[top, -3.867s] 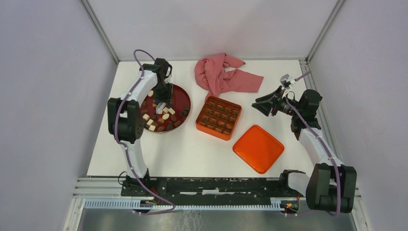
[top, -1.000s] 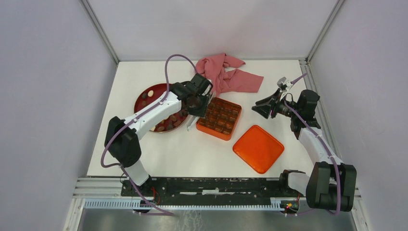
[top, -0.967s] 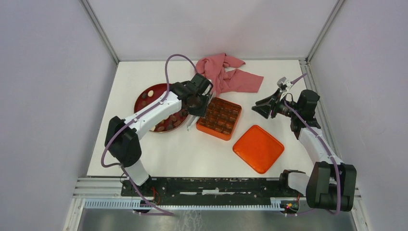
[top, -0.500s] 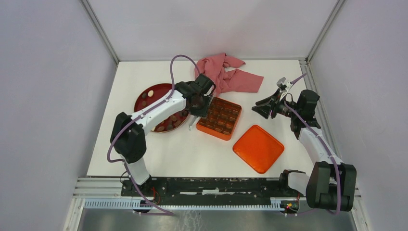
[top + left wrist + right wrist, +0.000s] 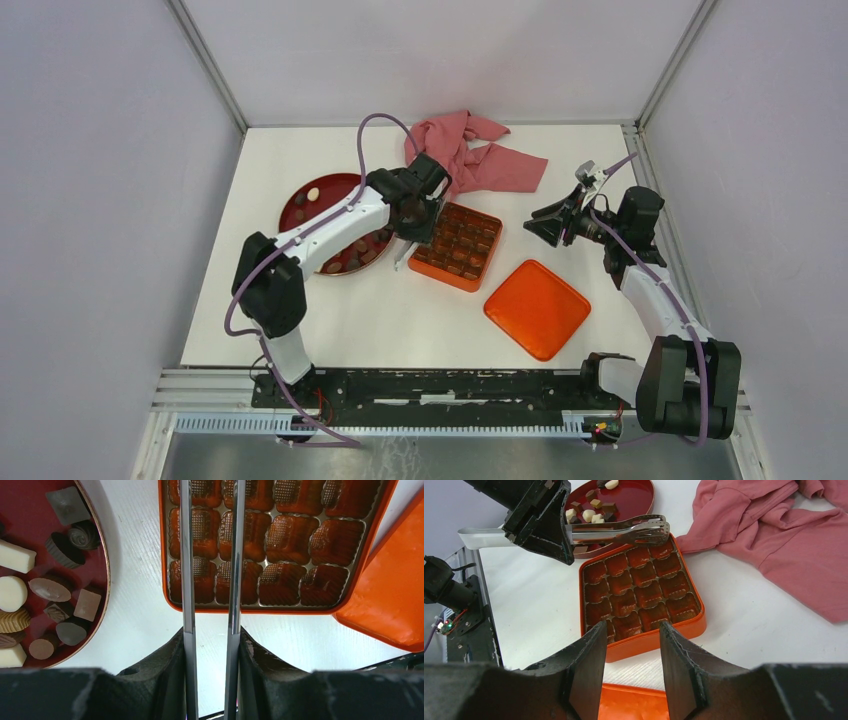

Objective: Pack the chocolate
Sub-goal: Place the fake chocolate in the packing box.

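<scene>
The chocolate (image 5: 50, 590) lies as several small dark, tan and cream pieces on the round dark-red plate (image 5: 102, 580), left of the orange gridded tin (image 5: 455, 245). My left gripper (image 5: 210, 635) is shut on a pair of metal tongs (image 5: 186, 555). The blades reach over the tin's left columns (image 5: 280, 535). In the right wrist view the tongs' tips (image 5: 644, 530) hover at the tin's corner nearest the pink cloth; whether they hold a piece I cannot tell. My right gripper (image 5: 631, 630) hangs open and empty, right of the tin (image 5: 639, 587).
The orange lid (image 5: 537, 308) lies flat just right and in front of the tin. A crumpled pink cloth (image 5: 465, 155) sits behind the tin by the back wall. The plate (image 5: 310, 195) is partly covered by my left arm.
My left arm has carried the tongs from over the plate across to the tin, edging a little further right over the last second. The right arm has not moved.
</scene>
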Motion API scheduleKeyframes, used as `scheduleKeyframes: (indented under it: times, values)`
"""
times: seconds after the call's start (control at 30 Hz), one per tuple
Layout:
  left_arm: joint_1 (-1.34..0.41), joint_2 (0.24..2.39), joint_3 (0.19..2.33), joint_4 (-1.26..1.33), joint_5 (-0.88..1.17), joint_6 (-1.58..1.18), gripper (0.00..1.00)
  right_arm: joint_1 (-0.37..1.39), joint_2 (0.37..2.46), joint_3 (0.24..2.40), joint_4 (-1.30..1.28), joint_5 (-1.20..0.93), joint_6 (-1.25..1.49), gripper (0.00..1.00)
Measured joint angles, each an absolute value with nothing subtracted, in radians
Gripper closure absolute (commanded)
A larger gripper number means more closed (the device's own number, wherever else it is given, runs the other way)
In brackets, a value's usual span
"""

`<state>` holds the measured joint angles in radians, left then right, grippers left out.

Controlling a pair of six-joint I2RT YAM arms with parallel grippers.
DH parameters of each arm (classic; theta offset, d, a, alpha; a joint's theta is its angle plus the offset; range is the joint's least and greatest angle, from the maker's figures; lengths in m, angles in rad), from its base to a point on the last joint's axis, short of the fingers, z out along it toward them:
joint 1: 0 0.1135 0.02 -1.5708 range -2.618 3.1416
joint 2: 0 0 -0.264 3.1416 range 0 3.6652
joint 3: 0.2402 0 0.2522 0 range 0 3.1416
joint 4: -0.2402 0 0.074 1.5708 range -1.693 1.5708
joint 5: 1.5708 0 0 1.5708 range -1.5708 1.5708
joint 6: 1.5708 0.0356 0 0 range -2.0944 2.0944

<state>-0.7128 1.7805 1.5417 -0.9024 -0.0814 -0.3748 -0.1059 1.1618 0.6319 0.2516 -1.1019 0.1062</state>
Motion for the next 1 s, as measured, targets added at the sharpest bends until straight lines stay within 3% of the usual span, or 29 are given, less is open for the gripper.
scheduleKeyframes:
  times: [1.0]
  values:
    - [-0.715, 1.811, 1.560, -0.942, -0.107, -0.374, 0.66, -0.106, 1.162, 0.632, 0.245, -1.098, 0.105, 0.52]
